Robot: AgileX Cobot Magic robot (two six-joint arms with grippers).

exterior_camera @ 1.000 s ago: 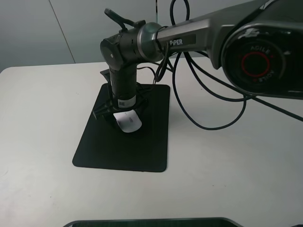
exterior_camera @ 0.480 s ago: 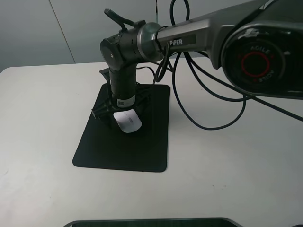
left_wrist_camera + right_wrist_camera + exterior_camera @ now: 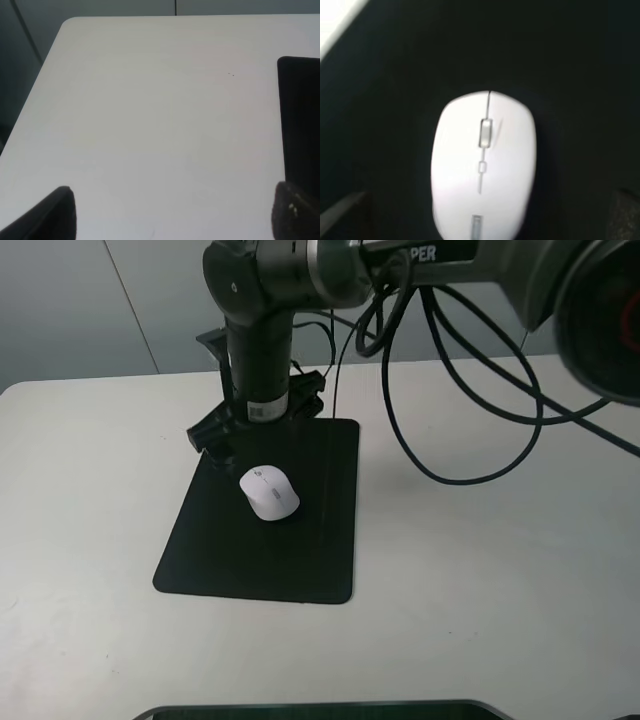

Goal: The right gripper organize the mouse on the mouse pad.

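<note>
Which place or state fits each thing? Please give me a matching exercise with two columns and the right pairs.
Column one:
1. mouse
2. mouse pad
3. right tool
4. table

Column two:
A. white, carries the black mat
B. lies flat on the table
C. rests on the black mat, not held
D. open, raised above the far end of the mat

Pairs: 1-C, 2-B, 3-D, 4-A

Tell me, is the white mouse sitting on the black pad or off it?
On it. The mouse lies flat with black mouse pad showing all around it, and the right gripper hangs apart from it, not holding it.
</note>
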